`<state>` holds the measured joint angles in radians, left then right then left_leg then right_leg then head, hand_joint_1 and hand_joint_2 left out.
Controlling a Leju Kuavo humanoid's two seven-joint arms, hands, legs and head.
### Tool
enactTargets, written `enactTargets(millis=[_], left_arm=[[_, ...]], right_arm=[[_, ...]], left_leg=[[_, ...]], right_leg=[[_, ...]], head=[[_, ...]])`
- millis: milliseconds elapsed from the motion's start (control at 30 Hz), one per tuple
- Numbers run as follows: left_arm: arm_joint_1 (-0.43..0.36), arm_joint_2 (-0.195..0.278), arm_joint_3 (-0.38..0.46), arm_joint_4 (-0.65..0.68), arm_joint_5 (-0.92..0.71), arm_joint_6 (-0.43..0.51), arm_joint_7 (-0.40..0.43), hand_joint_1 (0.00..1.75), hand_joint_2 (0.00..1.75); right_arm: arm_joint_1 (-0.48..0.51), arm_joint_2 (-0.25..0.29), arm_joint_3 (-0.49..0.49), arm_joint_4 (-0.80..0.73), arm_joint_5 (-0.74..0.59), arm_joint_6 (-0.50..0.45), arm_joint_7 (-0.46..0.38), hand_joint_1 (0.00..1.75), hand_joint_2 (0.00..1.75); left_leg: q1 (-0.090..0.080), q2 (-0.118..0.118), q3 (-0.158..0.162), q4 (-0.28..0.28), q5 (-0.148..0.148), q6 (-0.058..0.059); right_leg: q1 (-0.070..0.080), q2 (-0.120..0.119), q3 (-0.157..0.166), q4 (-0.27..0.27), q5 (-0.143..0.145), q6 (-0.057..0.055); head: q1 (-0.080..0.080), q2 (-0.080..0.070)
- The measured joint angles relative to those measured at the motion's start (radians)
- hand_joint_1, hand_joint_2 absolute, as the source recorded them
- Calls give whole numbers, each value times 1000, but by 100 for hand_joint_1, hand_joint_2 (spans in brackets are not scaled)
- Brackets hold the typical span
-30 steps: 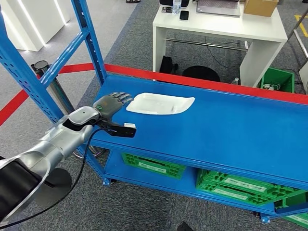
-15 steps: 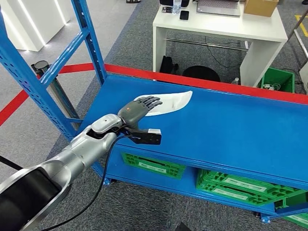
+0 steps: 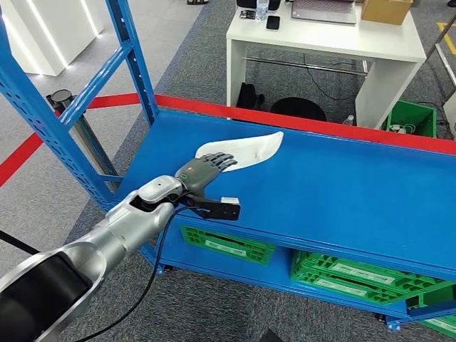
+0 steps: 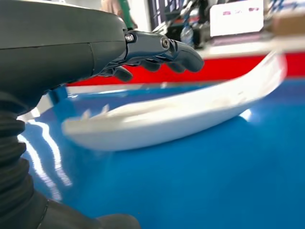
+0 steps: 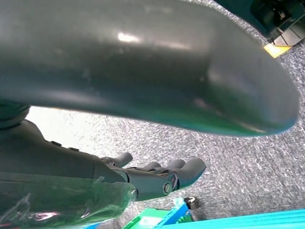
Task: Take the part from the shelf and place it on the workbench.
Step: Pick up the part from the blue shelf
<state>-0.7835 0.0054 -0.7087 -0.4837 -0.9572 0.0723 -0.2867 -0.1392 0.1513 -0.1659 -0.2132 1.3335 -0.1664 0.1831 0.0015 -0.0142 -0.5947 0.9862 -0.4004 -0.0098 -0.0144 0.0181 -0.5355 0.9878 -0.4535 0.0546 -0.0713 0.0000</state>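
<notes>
White and thin-walled, the part point(image 3: 244, 149) lay on the blue shelf point(image 3: 333, 192) near its back left corner, a shallow curved shell with one end tapering up off the surface. The left hand point(image 3: 206, 168) was over its near end, fingers point(image 4: 163, 47) stretched out flat and apart above the part's rim, nothing gripped yet; the thumb sat low by the shelf surface in the left wrist view, so the part's edge lay between thumb and fingers.

The main risk, as I judged it, was the part sliding. The shelf looked glossy and the shell light, so a closing hand that met the rim unevenly could push it toward the red back edge point(image 3: 301, 122) instead of catching it. A grip on one end only could also let the long free end droop or twist once lifted, and the blue upright point(image 3: 132, 60) stood close enough to snag it on the way out.

The left arm reached forward and low across the shelf's front edge, palm down, wrist roughly level. The right hand point(image 5: 158, 176) hung over grey carpet, fingers loosely extended, holding nothing.
</notes>
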Motion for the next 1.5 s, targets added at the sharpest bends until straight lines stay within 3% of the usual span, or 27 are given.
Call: enactTargets(millis=[700, 733, 767, 867, 900, 1500], left_arm=[[-41, 141, -44, 48, -58, -68, 50, 0, 175], [-41, 144, -45, 48, -58, -68, 50, 4, 175], [-42, 146, -46, 49, -58, -68, 51, 37, 175], [-42, 150, -49, 51, -55, -68, 54, 164, 175], [-41, 151, -50, 52, -54, -68, 55, 175, 175], [-35, 156, -50, 57, -39, -56, 38, 175, 175]], right_arm=[[1, -6, -1, 0, -20, -14, 3, 0, 0], [1, -6, -1, 0, -20, -14, 3, 0, 0], [1, -6, -1, 0, -20, -14, 3, 0, 0], [1, -6, -1, 0, -21, -14, 3, 0, 0], [1, -6, -1, 0, -21, -14, 4, 0, 0], [3, -8, -1, 0, -22, -14, 6, 0, 0]], left_leg=[[0, 0, 0, 0, 0, 0], [0, 0, 0, 0, 0, 0], [0, 0, 0, 0, 0, 0], [0, 0, 0, 0, 0, 0], [0, 0, 0, 0, 0, 0], [0, 0, 0, 0, 0, -1]], right_leg=[[0, 0, 0, 0, 0, 0], [0, 0, 0, 0, 0, 0], [0, 0, 0, 0, 0, 0], [0, 0, 0, 0, 0, 0], [0, 0, 0, 0, 0, 0], [0, 1, -1, 0, 0, -1]], head=[[0, 0], [0, 0], [0, 0], [0, 0], [0, 0], [0, 0]])
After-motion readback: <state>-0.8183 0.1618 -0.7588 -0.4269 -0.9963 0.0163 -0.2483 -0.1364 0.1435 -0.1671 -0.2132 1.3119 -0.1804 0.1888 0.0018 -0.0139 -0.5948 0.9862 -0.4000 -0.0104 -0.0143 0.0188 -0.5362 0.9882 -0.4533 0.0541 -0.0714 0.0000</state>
